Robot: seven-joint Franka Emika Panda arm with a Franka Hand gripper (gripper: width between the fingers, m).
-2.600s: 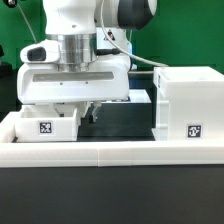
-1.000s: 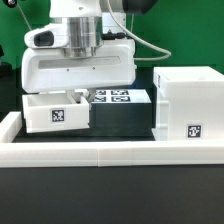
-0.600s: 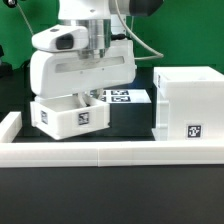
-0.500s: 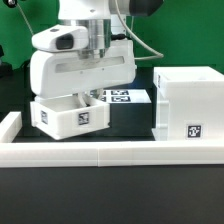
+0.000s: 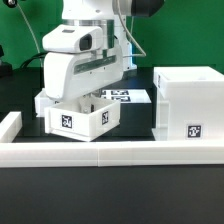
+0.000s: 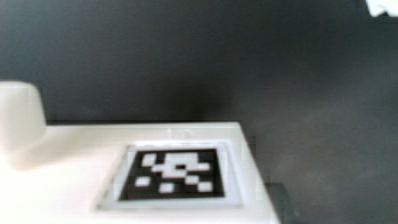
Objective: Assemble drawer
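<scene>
My gripper (image 5: 88,98) holds a small white open-top tray (image 5: 82,120) off the black table, turned at an angle, with two square tags facing the camera. The fingers are partly hidden behind the tray's wall and the hand. The tall white boxy case (image 5: 190,100) stands at the exterior view's right, a short gap from the tray, tag on its front. In the wrist view a white face of the tray (image 6: 71,160) with a black-and-white tag (image 6: 178,172) fills the near part, over black table. A second white tray shows behind the held one, at the exterior view's left.
The marker board (image 5: 128,97) lies flat behind the tray, next to the case. A low white rail (image 5: 110,152) runs along the front of the table, with a raised end (image 5: 8,122) at the exterior view's left.
The tray was resting on the table at the left. It has been lifted, carried right toward the case and turned, and the hand has swung with it.
</scene>
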